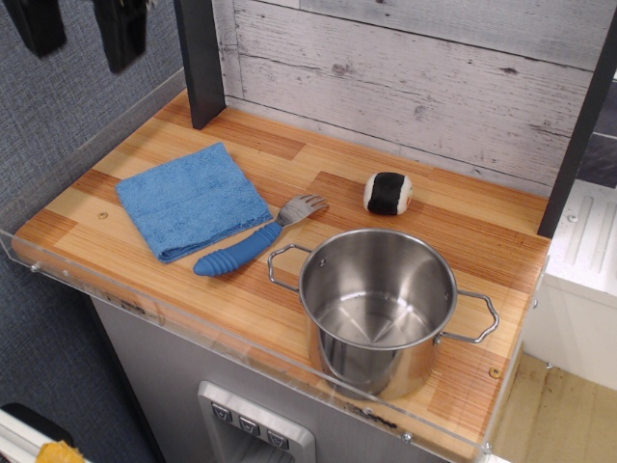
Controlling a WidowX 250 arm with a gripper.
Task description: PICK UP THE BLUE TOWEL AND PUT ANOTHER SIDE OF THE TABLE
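Note:
The blue towel (193,200) lies folded and flat on the left part of the wood-plank table (318,188). My gripper (82,34) shows at the top left corner as two dark fingers (120,34) spread apart, open and empty. It hangs high above the table's left edge, up and to the left of the towel, not touching it.
A blue-handled spork (253,238) lies against the towel's right edge. A steel pot (379,309) stands at the front right. A black-and-white ball (388,193) sits behind the pot. A dark post (200,58) stands at the back left. A clear acrylic rim (116,289) lines the front.

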